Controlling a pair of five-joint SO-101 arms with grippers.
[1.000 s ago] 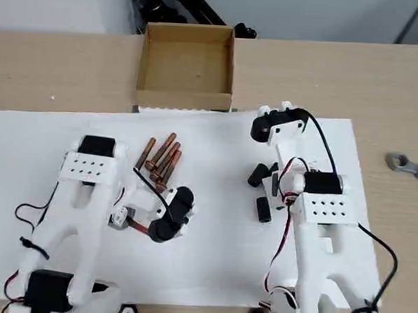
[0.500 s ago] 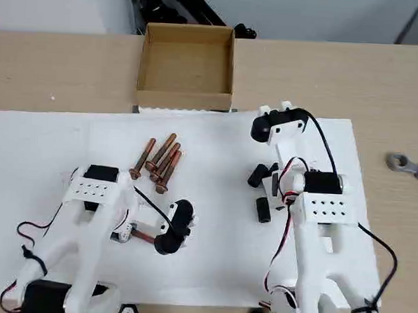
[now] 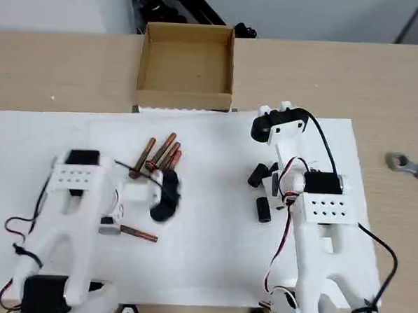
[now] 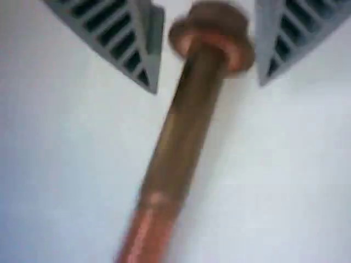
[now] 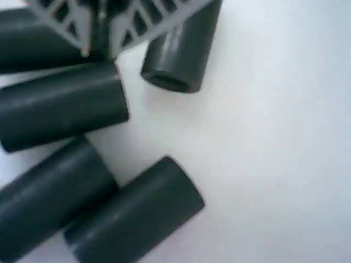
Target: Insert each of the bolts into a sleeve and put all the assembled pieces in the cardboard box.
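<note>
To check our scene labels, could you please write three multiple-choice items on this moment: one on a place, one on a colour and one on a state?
1. Where does the cardboard box stand?
A. On the table, past the far edge of the white sheet.
B. In the sheet's middle.
C. At the sheet's near edge.

2. What colour are the sleeves?
A. Copper.
B. White.
C. Dark grey to black.

3. How is the left tool?
A. Shut on a sleeve.
B. Open, with the head of a bolt between its jaws.
C. Shut on nothing.

Answers:
1 A: the high view shows it on bare wood.
2 C: the right wrist view shows them dark.
3 B: its jaws stand apart on either side of the head.
</note>
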